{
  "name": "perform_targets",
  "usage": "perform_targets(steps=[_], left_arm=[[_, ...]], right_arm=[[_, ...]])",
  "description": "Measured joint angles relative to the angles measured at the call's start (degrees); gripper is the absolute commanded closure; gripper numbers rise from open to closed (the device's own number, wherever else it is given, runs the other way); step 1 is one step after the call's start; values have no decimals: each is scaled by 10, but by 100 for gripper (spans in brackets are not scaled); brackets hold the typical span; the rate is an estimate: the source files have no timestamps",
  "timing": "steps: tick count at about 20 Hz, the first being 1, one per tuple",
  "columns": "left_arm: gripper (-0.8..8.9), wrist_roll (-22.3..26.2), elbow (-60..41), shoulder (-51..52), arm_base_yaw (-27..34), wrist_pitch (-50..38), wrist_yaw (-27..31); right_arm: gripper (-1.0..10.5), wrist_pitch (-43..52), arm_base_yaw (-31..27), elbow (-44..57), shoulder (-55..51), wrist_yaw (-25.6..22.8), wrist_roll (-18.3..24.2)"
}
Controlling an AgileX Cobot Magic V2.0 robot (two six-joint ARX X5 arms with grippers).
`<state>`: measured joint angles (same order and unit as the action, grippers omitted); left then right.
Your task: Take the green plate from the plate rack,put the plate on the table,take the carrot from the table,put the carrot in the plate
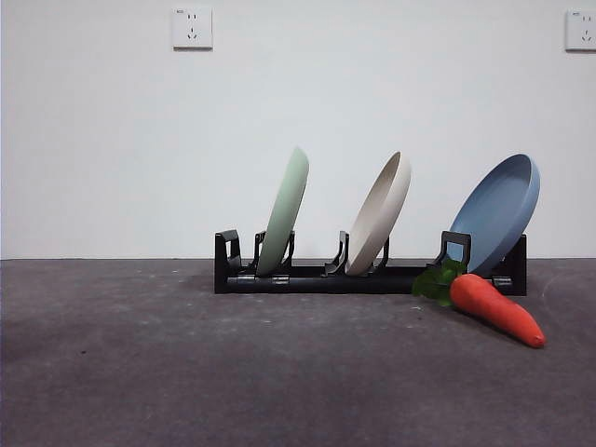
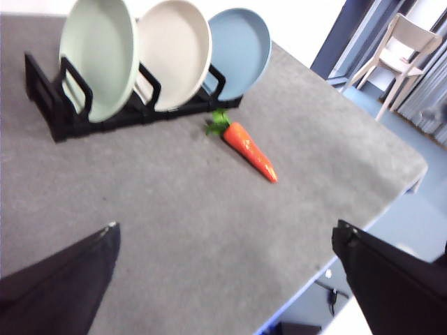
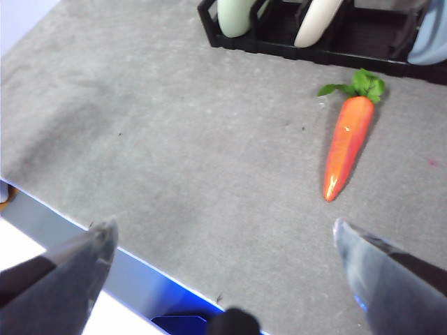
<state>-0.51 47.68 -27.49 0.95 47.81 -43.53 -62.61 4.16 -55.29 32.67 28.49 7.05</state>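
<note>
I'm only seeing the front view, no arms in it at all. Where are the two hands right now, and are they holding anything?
Observer: The left hand hangs back above the table, open and empty, well short of the plate rack.
Operator: And the right one?
Observer: The right hand is also open and empty, over the table's near edge, with the carrot ahead of it.
Operator: Is the green plate seated in a slot?
Observer: Yes, the green plate stands in the end slot, the beige plate next, the blue plate last.
Operator: Which way does the carrot point?
Observer: Its leaves lie by the rack, its tip away from it.
</note>
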Motion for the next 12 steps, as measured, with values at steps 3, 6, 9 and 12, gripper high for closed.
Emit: perform_targets(steps=[3,6,9,12], left_arm=[[190,-23,5,-57,-4,-80,0],[191,-37,28,-135,-30,-150,2],[191,-41,76,-231,-76,-202,46],[191,-41,137,-336,-128,-251,92]], right_arm=[[313,0,0,0,0,0,0],[317,0,0,0,2,0,0],[317,0,0,0,12,0,0],[317,0,0,0,24,0,0]])
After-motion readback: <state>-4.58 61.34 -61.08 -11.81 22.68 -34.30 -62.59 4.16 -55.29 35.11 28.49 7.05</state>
